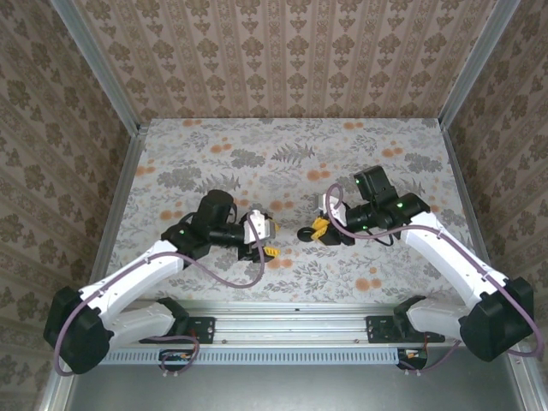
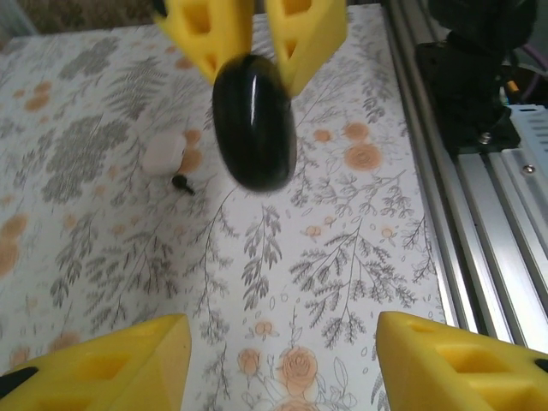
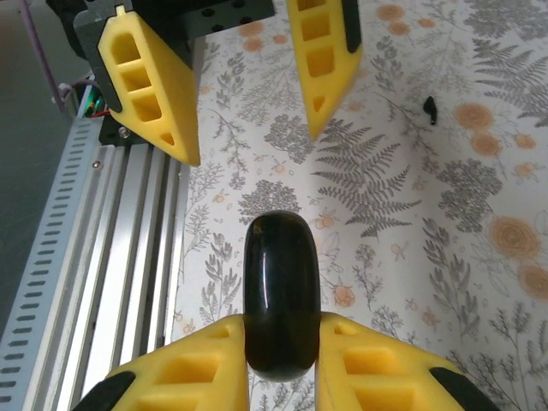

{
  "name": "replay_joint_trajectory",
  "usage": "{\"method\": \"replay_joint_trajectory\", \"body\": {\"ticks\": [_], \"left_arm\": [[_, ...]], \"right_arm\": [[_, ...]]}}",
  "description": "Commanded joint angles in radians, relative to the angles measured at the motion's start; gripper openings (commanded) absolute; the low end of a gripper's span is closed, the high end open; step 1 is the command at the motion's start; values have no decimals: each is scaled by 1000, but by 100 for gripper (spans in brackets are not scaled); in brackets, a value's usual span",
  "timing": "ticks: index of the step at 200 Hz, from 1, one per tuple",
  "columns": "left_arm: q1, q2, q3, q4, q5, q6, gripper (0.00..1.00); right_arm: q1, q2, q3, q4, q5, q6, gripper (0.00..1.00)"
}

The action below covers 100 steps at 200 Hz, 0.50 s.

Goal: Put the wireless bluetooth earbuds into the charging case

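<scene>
Ahead, the charging case lies beyond the left hand.

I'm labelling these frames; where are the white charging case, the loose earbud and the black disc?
white charging case (image 2: 164,154), left wrist view, middle of its top face
earbud (image 2: 181,183), left wrist view, its dark body
black disc (image 3: 281,295), right wrist view, glossy rim facing the camera
</scene>
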<state>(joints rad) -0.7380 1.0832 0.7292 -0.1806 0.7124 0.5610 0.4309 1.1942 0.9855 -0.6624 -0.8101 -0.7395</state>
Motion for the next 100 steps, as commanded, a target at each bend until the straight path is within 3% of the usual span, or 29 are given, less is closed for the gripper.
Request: {"method": "replay_joint_trajectory", "body": {"ticks": [1,43,100], "left_arm": [[-25,22,57,-9,77,104,58],[-59,54,81,7,88,80,58],[-66,98,93,50,122,-7,50]], "right_arm": [[35,12,30,-6,-33,-36,21],[77,24,21,35,-27,-27,21],[100,2,-3,106,-26,-15,21]]}}
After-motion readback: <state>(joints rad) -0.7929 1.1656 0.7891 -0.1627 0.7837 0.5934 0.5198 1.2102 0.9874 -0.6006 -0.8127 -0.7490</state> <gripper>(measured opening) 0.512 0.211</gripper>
